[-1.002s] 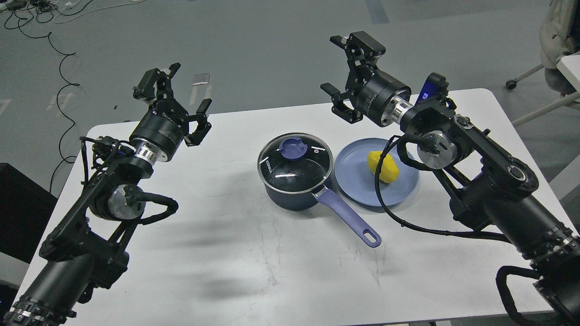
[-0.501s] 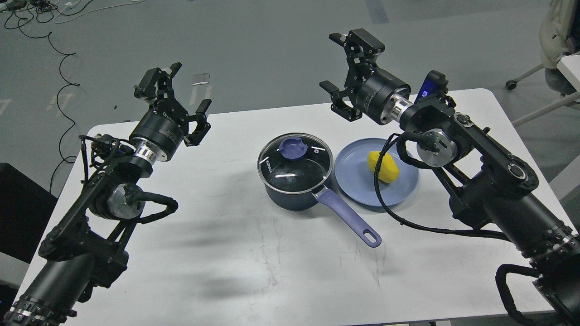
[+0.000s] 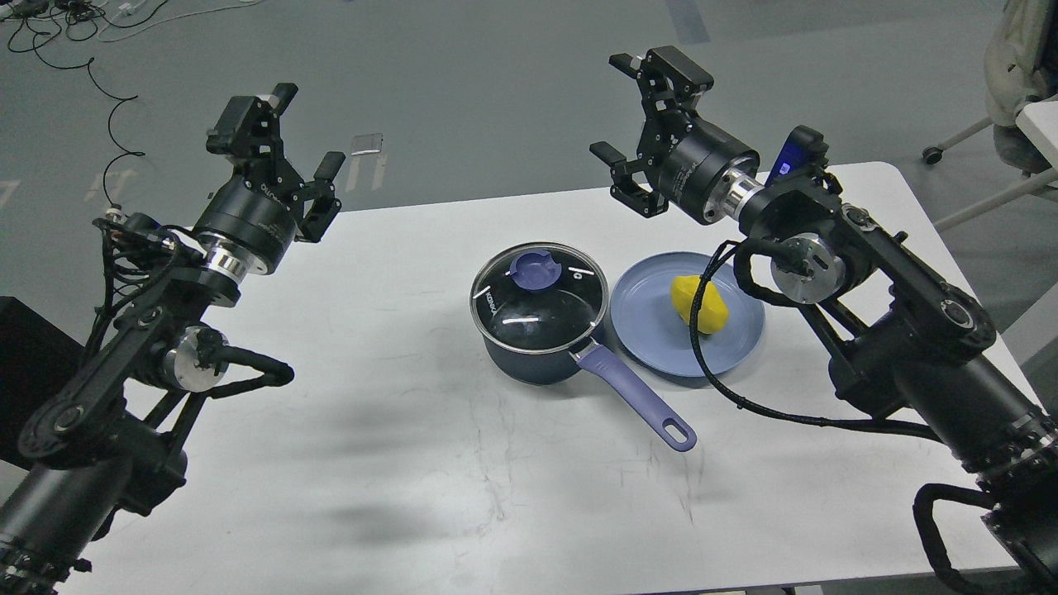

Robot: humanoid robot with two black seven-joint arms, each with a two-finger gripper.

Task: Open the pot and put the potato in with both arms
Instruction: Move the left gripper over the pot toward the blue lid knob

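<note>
Left jaws: the left gripper (image 3: 277, 128) has its jaws spread wide and empty, high at 10 o'clock from the pot.
Right jaws: the right gripper (image 3: 646, 116) is also wide apart and holds nothing, at 1 o'clock above the pot.
Change: in the last second the left gripper lifted and drew back toward 10 o'clock, away from the pot; the right one only shifted a little.
Glass lid (image 3: 537, 297): closed on the saucepan (image 3: 533, 359), its blue knob (image 3: 533, 268) free.
Potato (image 3: 699, 304): yellow, lying on the blue plate (image 3: 653, 330), just beside the saucepan at 3 o'clock.
Bench (image 3: 413, 463): white, carries all.
Meaning: I judge no step is done yet; the lid must be lifted first, and the left arm is now farther from it.
</note>
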